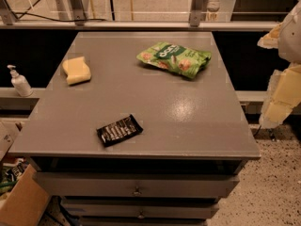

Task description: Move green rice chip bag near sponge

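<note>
The green rice chip bag (175,59) lies flat on the grey table top (188,117), at the back and right of centre. The pale yellow sponge (76,70) lies at the back left of the table, well apart from the bag. My gripper (268,79) hangs at the right edge of the view, beyond the table's right side and to the right of the bag. Its pale yellow pads (282,95) stand apart with nothing between them.
A small black wrapper with white print (119,130) lies near the table's front edge. A white pump bottle (19,81) stands on a ledge to the left. Drawers (136,187) sit below the top, and a cardboard box (21,201) is at the lower left.
</note>
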Robot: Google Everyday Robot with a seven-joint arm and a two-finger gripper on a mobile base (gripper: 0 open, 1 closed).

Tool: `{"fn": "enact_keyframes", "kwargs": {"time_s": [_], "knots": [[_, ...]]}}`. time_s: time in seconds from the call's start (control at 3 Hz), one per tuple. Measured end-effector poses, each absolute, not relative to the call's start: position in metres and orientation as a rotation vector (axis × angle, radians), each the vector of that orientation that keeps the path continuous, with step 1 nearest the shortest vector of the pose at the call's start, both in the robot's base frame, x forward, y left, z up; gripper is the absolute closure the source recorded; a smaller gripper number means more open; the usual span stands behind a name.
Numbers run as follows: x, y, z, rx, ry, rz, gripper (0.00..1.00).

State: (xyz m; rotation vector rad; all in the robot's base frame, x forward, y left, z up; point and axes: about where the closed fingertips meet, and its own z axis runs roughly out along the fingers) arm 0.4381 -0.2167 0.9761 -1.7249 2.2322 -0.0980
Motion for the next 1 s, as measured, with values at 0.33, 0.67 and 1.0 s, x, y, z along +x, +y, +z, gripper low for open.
{"fn": "enact_keyframes", "kwargs": {"time_s": [0.33,0.67,1.0], "knots": [[0.438,-0.217,0.976,-1.725,2.232,-0.098,0.0],[0.44,-0.216,0.975,-1.722,2.231,-0.097,0.0],[0.48,-0.197,0.955,-1.638,2.199,-0.071,0.0]]}}
